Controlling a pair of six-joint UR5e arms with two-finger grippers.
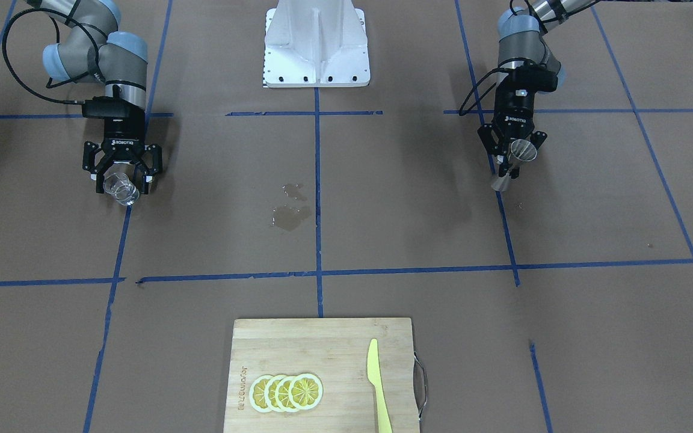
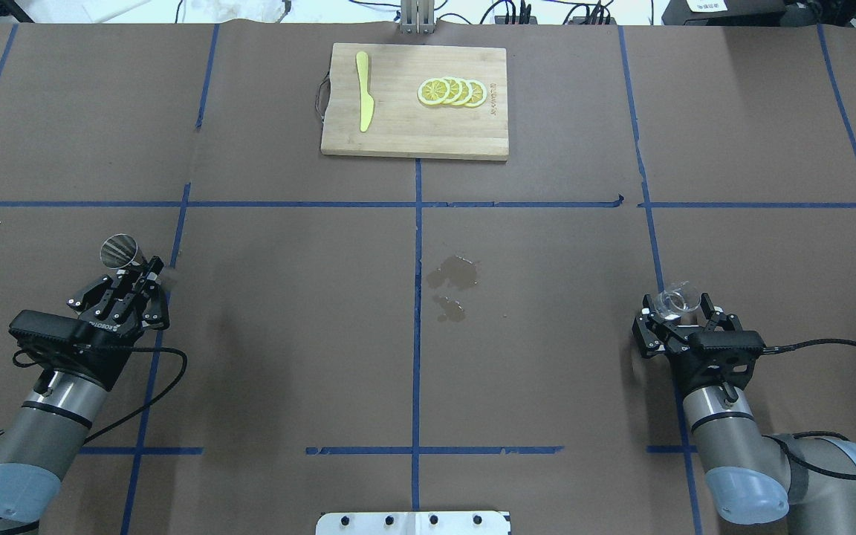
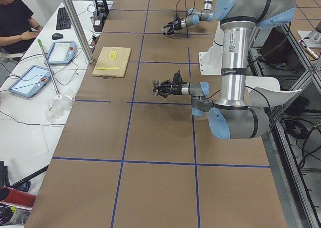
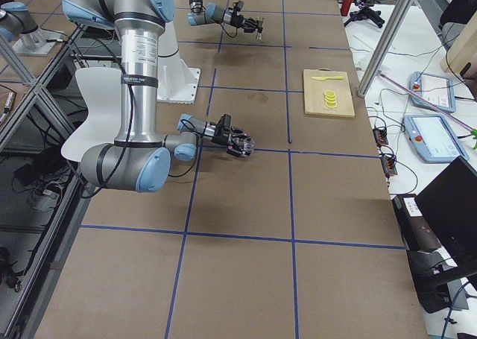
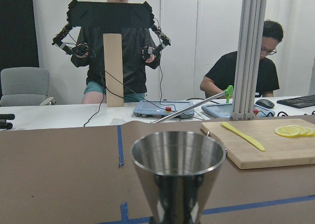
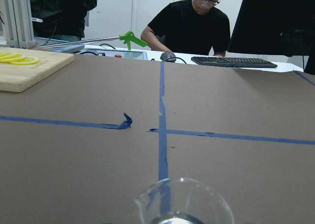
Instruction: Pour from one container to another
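1. The right gripper [image 2: 679, 312] is open around the cup [image 1: 121, 189] and closing, one finger on each side of the wall. The rim and pouring lip stand clear ahead of the fingertips. The cup seems to rest on the table [image 2: 547, 357] still.
2. The left gripper [image 2: 142, 276] is pinched on the jigger [image 5: 177, 160] at or near its narrow waist. The open upper cone stands above and ahead of the fingers, roughly upright.
3. The two grippers are well apart, so the cup is far to the side of the left gripper.
4. The cup is probably light, stiff and slippery, and it would crack under a hard squeeze. A moderate hold around the mid-wall suits it, with the lip left free and turned toward the jigger. Whether it holds any liquid I cannot tell.
5. The jigger is probably light, rigid steel with a smooth skin. The waist is the sound place to hold it, since both cones flare and stop it sliding through the fingers. Its mouth is small, so the pour needs close aim.
6. Count: one cup, one jigger, two grippers.
7. Two wet patches [image 2: 452, 273] lie on the table between the grippers.
8. Far ahead of both grippers is one board [image 2: 413, 137]. It carries one knife [image 2: 363, 100] and four lemon slices [image 2: 452, 91].
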